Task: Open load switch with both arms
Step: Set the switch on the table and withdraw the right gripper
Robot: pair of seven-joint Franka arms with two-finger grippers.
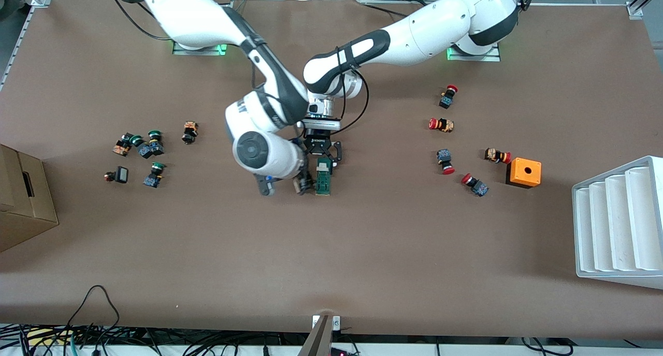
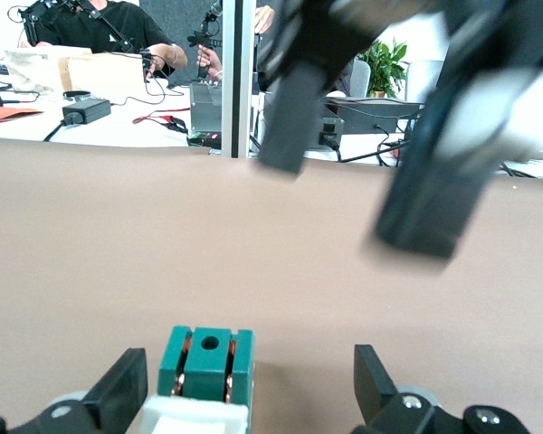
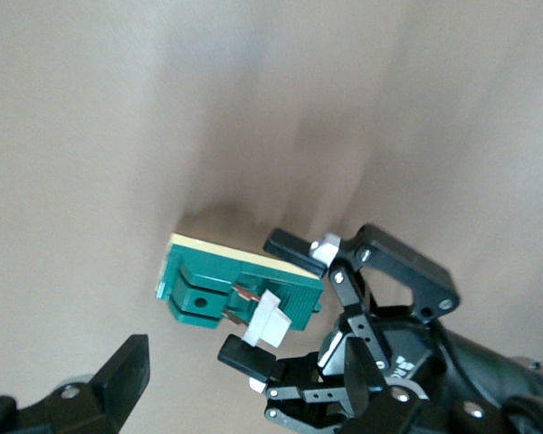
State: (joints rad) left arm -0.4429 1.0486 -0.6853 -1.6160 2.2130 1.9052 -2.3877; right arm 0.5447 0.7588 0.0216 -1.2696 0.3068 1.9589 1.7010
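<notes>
Dark green with a white tab, the load switch [image 1: 323, 176] lies flat on the brown counter [image 1: 331, 252] at the centre of the front view, under both wrists. The left gripper [image 1: 325, 158] comes down from the arm based at the upper left of that frame; its jaws stand wide, one on each side of the switch's tabbed end and clear of it, as both wrist views show [image 2: 204, 375] [image 3: 240, 294]. The right gripper [image 1: 282, 184], from the arm based at the upper right, sits just beside the switch toward the right arm's end of the counter, jaws spread wide and holding nothing. The left arm's bulky white wrist covers the counter next to the switch in the front view.

Red-capped push buttons [image 1: 446, 161] are scattered at centre right, well apart from the switch, with an orange cube with a hole [image 1: 523, 172] beside them and a white ribbed tray [image 1: 619, 224] at the lower right edge. Green-capped push buttons [image 1: 150, 147] cluster at centre left, and a cardboard box [image 1: 23, 198] stands at the left edge.
</notes>
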